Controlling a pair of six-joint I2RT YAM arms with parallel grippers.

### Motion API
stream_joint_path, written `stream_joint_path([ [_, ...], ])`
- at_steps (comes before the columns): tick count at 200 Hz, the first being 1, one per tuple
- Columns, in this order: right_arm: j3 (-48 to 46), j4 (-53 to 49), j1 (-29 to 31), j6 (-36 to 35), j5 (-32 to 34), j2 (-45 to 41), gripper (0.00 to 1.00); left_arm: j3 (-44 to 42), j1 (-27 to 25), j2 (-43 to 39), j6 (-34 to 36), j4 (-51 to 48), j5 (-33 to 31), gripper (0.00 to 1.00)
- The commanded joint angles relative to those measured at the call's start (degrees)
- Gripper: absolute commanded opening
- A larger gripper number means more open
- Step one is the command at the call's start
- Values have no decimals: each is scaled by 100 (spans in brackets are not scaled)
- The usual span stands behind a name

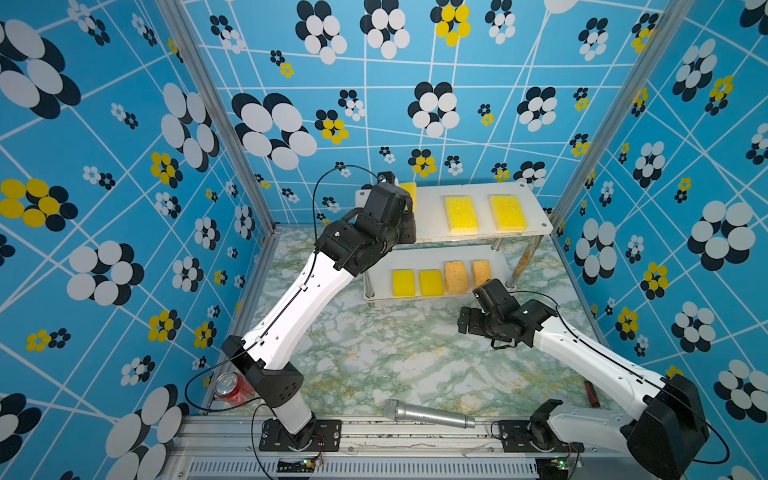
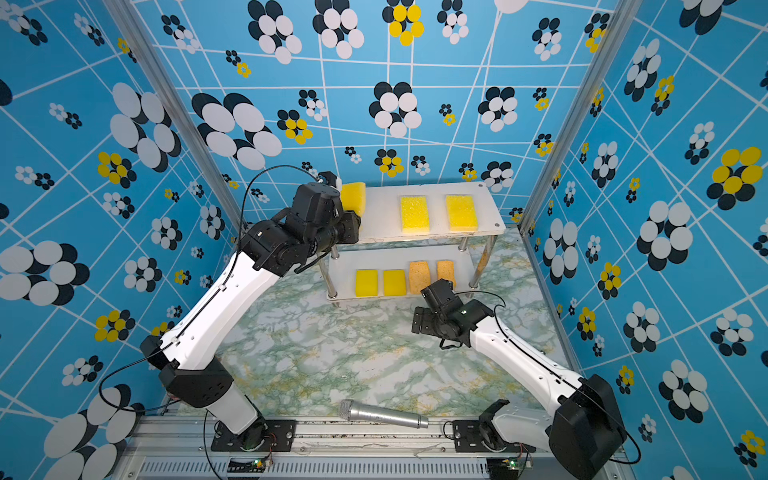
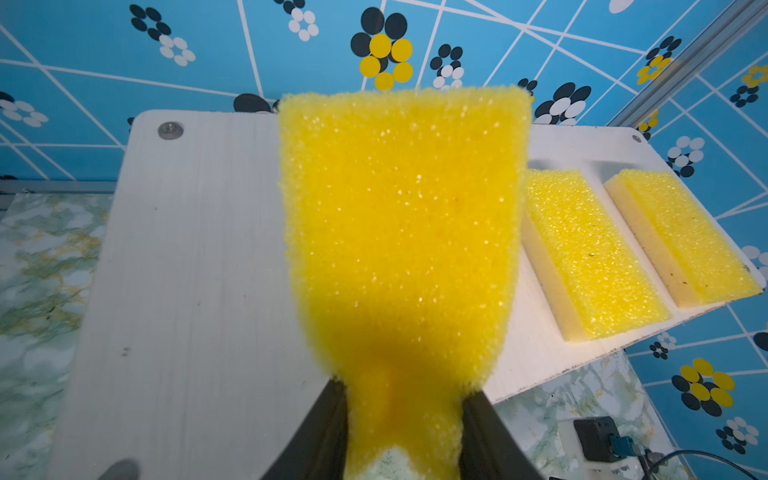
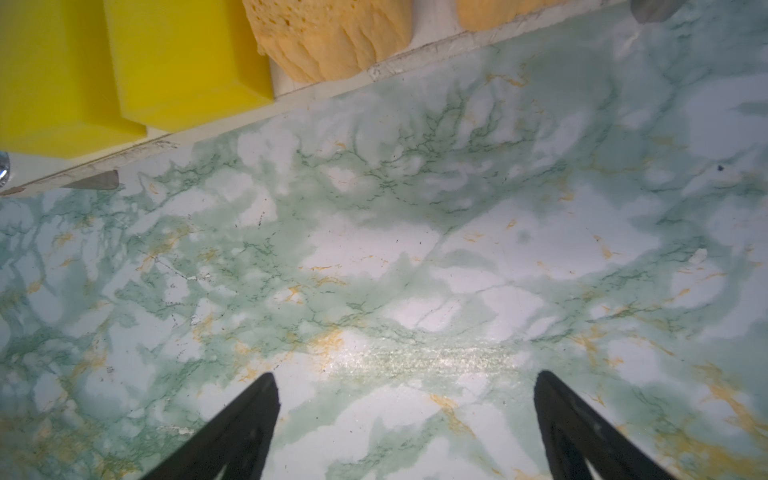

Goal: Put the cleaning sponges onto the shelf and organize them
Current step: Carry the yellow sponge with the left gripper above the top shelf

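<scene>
**Third flat sponge held over the top tier**

The left pincer (image 3: 405, 388) is pressed together on one end of a flat yellow sponge (image 3: 401, 232), squeezing that end narrow between its black fingers (image 3: 328, 419). The sponge juts out over the left end of the top board of the shelf (image 3: 187, 270); whether its far edge touches the board cannot be told. In both top views this held sponge shows only as a yellow corner past the wrist (image 2: 353, 195).

Further right on the same board, two flat yellow sponges (image 1: 461, 214) (image 1: 508, 212) lie side by side, apart from each other. On the lower tier four sponges sit in a row: two small bright yellow sponges (image 1: 403, 283) (image 1: 431, 282), then two orange-tan sponges (image 1: 456, 277) (image 1: 481, 272).

The right pincer (image 4: 405, 374) is spread wide and holds nothing, hanging above the marbled surface (image 4: 415, 249) just in front of the lower tier.

A microphone (image 1: 428, 413) lies at the near edge of the surface, and a red can (image 1: 230, 388) stands by the left arm's base.
</scene>
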Motion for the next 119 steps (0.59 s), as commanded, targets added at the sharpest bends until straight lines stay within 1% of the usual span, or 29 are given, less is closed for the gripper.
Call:
stream_joint_path([
  [1,-34,44,-29,-123,-72,-12,98,172,-37,128,-235,-249,-267,41],
  [28,-70,45,-29,-123,-64,-89,98,357,-76,275,-290,-328,-313,41],
  [83,-254,107,-34,-53,-47,-214,98,563,-163,492,-305,-320,-179,42],
  [85,-251,107,-30,-55,-41,-214,98,563,-165,500,-301,-318,-187,46],
  [88,-241,114,-29,-53,-47,-221,98,564,-165,507,-302,-318,-195,47],
  [119,-233,116,-29,-62,-28,-241,98,582,-168,586,-341,-378,-263,53],
])
